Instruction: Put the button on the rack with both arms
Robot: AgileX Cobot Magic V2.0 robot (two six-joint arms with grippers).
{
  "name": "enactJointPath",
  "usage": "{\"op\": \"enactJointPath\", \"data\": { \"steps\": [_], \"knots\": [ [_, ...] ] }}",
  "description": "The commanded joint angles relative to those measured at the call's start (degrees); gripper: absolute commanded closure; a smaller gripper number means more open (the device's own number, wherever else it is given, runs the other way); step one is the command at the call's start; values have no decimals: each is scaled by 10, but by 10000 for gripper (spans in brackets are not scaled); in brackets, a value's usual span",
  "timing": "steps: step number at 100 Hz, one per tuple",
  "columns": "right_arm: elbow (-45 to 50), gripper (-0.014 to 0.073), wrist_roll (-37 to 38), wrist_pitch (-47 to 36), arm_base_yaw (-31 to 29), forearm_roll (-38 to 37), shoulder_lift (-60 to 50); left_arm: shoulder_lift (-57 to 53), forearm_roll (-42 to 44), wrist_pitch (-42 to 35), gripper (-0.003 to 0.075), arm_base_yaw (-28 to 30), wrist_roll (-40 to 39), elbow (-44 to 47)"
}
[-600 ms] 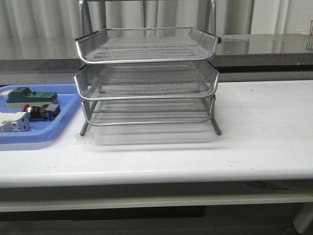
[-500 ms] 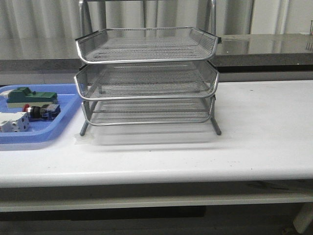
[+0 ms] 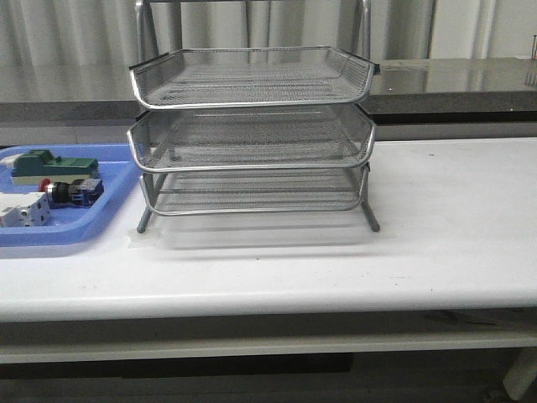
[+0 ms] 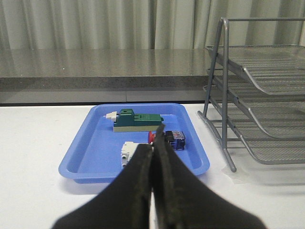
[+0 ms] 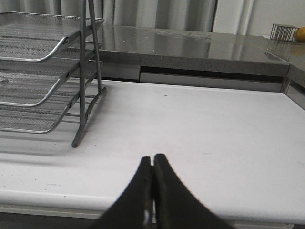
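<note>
Button (image 4: 167,138) lies in blue tray (image 4: 86,157) w/ long axis 9-to-3, red cap at 9, dead ahead at 12 of left end effector (image 4: 153,143), the nearer arm, both end effectors (image 5: 152,164) pinched together, rack (image 3: 252,134) empty.

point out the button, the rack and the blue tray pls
button (image 3: 65,192): front view, on its black and silver body.
rack (image 3: 252,104): front view, on the front rim of the top tier.
blue tray (image 4: 76,152): left wrist view, on the bare wall beside the green block.
</note>
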Motion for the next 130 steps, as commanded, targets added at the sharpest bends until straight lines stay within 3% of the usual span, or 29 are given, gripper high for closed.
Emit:
{"op": "enactJointPath", "data": {
  "steps": [1,37,62,101,113,130],
  "knots": [
    [2,659,-4,-47,-4,-3,-9,-17,-4,-47,741,1,1,19],
    [-17,659,-4,-97,-4,11,-9,-17,-4,-47,741,1,1,19],
    [-151,659,-4,74,-4,11,30,-17,-4,-47,741,1,1,19],
    [-379,659,-4,311,-4,40,237,-17,-4,-47,741,1,1,19],
    [-430,659,-4,348,-4,76,313,-17,-4,-47,741,1,1,19],
    [-451,659,-4,337,-4,121,377,-17,-4,-47,741,1,1,19]
  ]
}}
